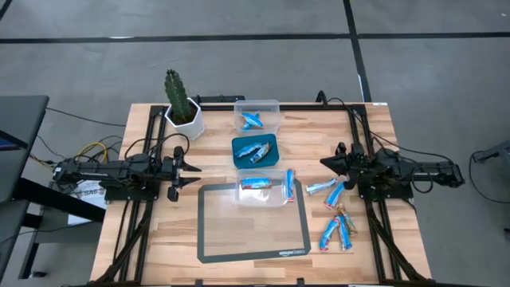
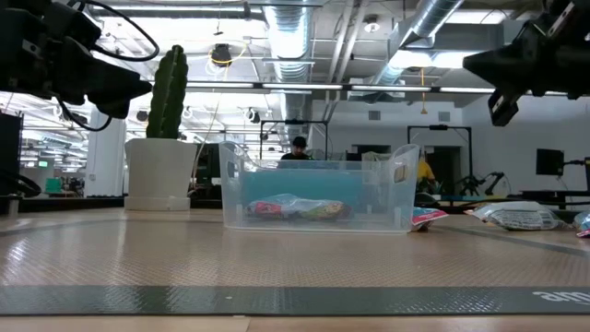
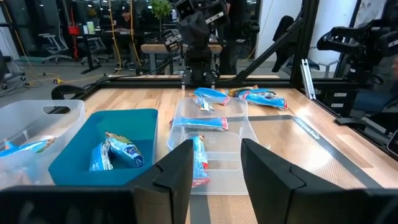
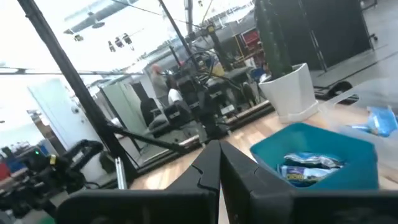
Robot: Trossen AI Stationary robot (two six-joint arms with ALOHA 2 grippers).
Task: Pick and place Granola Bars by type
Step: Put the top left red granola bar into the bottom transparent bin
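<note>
1. The left gripper (image 1: pixel 194 169) hangs at the left of the high view with its jaws open and empty, facing the clear tub (image 1: pixel 261 192) that holds one mostly blue bar (image 1: pixel 256 184); a swing toward it could knock the light tub across the mat (image 1: pixel 213 239)
2. The right gripper (image 1: pixel 325 163) waits at the right with its jaws closed on nothing, high up behind the loose bars (image 1: pixel 336 223) scattered at the lower right of the table (image 1: pixel 151 239); lowered closed onto them, it would push them apart rather than take one
3. The loose bars lie close together and some touch, so a grab may lift two
4. The teal tub (image 1: pixel 254 151) and the far clear tub (image 1: pixel 256 115) both hold blue bars; shiny wrappers look alike, so a bar could land with the wrong type
</note>
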